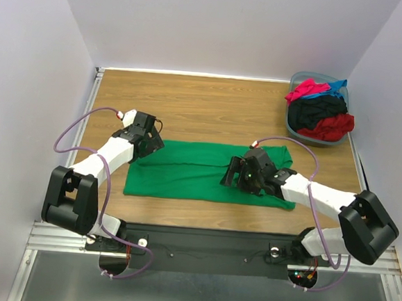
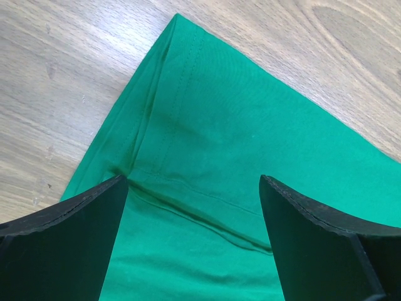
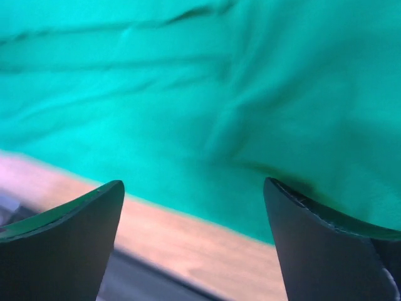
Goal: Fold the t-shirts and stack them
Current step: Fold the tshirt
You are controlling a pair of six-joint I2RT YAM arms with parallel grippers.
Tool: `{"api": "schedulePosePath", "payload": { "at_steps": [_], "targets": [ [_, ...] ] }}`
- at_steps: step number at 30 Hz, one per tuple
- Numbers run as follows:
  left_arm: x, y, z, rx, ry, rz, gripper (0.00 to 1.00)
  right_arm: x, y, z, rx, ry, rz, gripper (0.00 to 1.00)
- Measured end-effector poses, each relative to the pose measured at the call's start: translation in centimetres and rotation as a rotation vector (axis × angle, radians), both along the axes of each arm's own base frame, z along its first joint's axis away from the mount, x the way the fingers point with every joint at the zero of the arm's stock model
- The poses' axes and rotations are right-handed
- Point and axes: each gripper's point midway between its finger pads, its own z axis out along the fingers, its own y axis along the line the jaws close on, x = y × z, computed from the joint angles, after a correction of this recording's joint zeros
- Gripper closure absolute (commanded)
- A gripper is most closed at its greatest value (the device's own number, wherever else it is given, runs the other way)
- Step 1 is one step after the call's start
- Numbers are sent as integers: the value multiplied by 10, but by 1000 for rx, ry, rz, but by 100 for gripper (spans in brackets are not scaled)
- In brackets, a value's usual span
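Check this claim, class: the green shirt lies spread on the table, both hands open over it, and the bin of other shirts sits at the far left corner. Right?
Wrong: the bin sits at the far right corner, as the top view shows. And the shirt is partly folded into a long strip, not spread. The rest holds.

T-shirt (image 1: pixel 192 172) bright green; piled shirts (image 1: pixel 319 112) pink-red, blue, black, red; bin (image 1: pixel 291 124) grey-blue; table (image 1: pixel 204 109) wood-grain.
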Motion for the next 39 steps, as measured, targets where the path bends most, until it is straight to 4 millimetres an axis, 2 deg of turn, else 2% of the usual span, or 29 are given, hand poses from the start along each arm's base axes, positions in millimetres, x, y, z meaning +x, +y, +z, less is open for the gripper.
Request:
{"api": "schedulePosePath", "payload": {
  "at_steps": [4,5,6,10,13,16,19,23,25,26,32,35,39],
  "targets": [
    [2,0,5,3,-6,3,2,-15,15,18,77,-1,136,0],
    [4,0,6,3,-9,3,2,-19,20,32,114,-29,180,0],
    [5,0,8,3,-13,4,2,-20,22,39,130,-41,202,0],
    [11,-2,13,0,-22,3,2,-12,32,80,185,-153,253,0],
    [16,-4,12,0,-18,2,2,0,33,92,167,-207,235,0],
    [17,-5,9,2,-5,0,2,18,28,84,95,-220,178,0],
    [17,-4,6,4,3,-2,2,32,22,56,-3,-180,127,0],
    [16,-5,3,7,14,-7,2,31,10,9,-125,-79,108,0],
    [16,-5,0,8,20,-8,2,27,7,-9,-162,-35,120,0],
    [16,-5,-1,8,25,-9,2,28,9,-11,-161,-33,125,0],
    [16,-6,-11,10,49,-13,2,23,25,-7,-95,-24,202,0],
    [16,-7,-13,11,57,-14,2,18,32,3,-50,-30,243,0],
    [19,-8,-10,11,51,-20,2,18,37,50,35,-134,257,0]
  ]
}}
